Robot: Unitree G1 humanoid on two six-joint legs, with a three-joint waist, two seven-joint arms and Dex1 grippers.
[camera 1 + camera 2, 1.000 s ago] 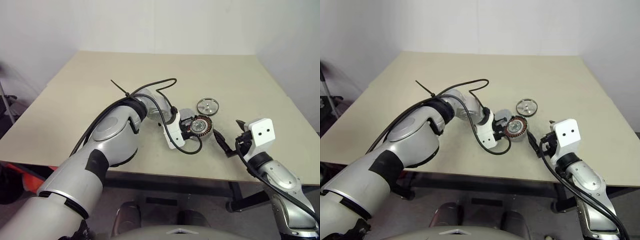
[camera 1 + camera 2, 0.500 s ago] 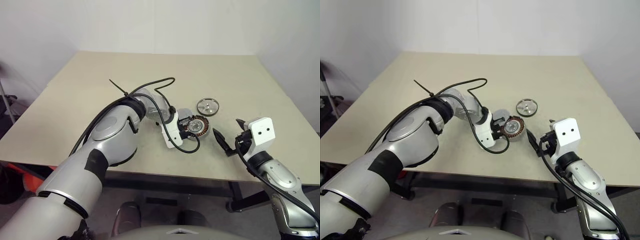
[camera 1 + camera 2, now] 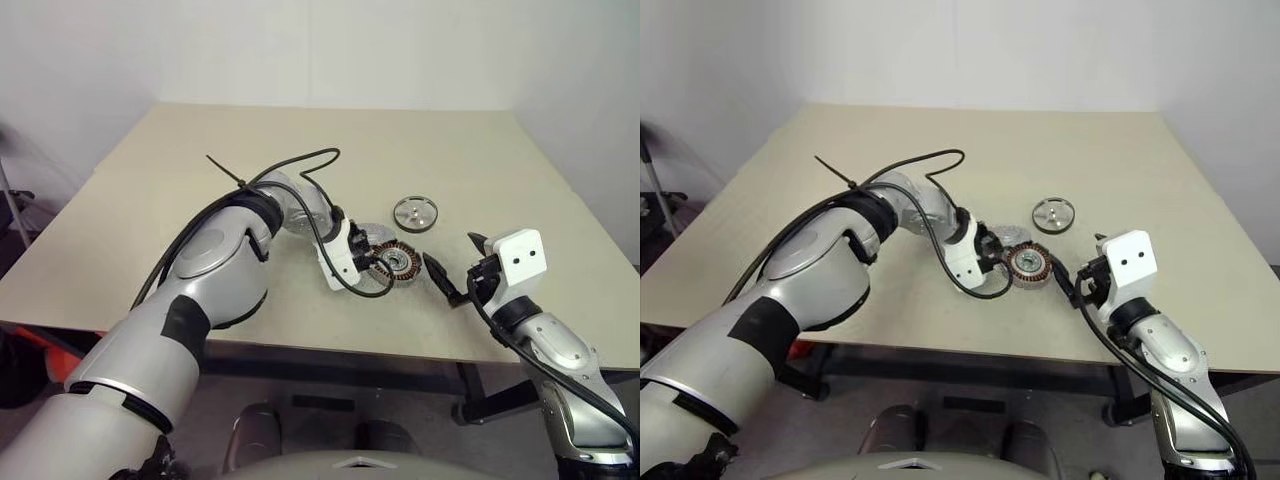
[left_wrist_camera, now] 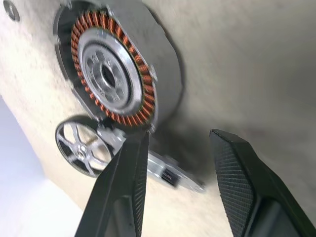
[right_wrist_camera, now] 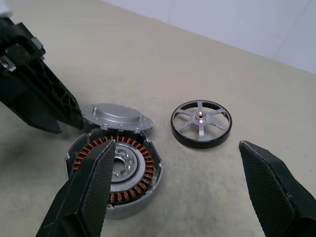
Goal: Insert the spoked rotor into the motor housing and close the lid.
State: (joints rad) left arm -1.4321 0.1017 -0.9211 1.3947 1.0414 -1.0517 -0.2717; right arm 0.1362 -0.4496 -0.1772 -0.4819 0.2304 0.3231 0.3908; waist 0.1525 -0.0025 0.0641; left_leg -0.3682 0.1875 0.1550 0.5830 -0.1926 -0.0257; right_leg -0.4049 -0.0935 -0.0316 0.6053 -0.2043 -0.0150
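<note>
Left tool (image 4: pixel 175 185) hangs over the beige tabletop (image 3: pixel 180 190) with its two black ribbed fingers (image 4: pixel 236 183) parted and nothing between them, released, just beside the motor housing (image 5: pixel 116 175), a short round grey metal ring with copper-brown wire coils set in a circle round a silver hollow-centred core. The housing stands upright on the tabletop, open at the top, coils showing. Behind it and touching its rim lies the lid (image 5: pixel 116 117), a dull grey round metal cap with small tabs along its edge; it seems to lean a little against the housing, though the angle is hard to judge from the wrist views.

The spoked rotor (image 5: pixel 201 123), a flat round wheel with a dark rim, bright silver spokes and a small central hub, lies flat on the tabletop apart from the housing, farther from the robot and toward its right (in the head views it sits alone on bare tabletop (image 3: pixel 415 213)).

The right tool (image 5: pixel 182 190) is held low near the table's near edge, pointing toward the housing, its fingers spread wide with nothing between them. The housing lies between the two tools. A black cable (image 3: pixel 300 165) loops over the left forearm, and a black cable tie sticks out from it.
</note>
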